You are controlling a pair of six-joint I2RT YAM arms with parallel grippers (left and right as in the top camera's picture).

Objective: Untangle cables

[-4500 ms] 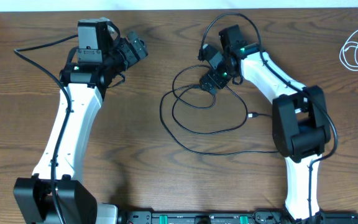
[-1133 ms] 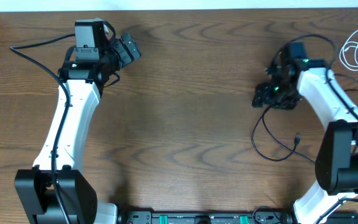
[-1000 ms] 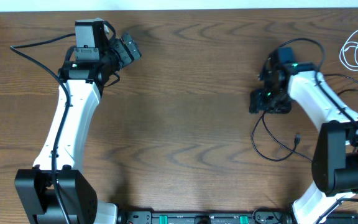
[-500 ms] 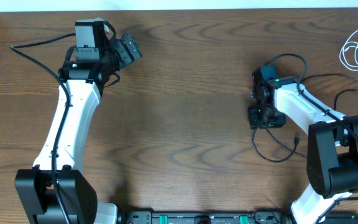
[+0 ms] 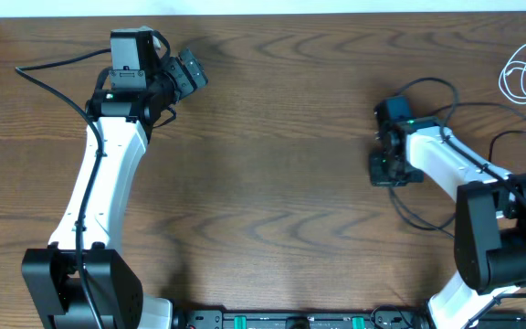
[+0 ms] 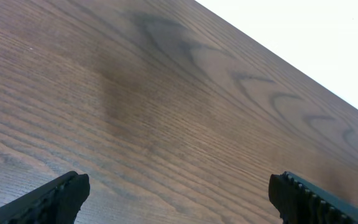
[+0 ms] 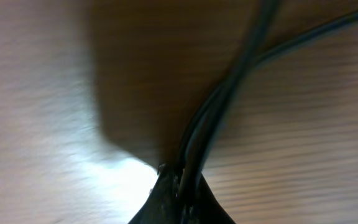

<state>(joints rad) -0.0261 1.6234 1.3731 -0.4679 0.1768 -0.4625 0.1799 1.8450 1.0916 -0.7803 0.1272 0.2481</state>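
While the left gripper [image 5: 191, 71] gapes wide at upper left, right gripper [image 7: 180, 198] clenched, seemingly pinching black cable [image 7: 225, 93] strands, white cable [image 5: 521, 73] upper right.

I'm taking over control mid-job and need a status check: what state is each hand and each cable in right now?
left hand: open, empty, held over the table.
right hand: shut on the black cable.
black cable: pinched at the right hand's fingertips, two strands running out, slack lying on the table.
white cable: loosely looped at the table's far right edge, away from both hands.
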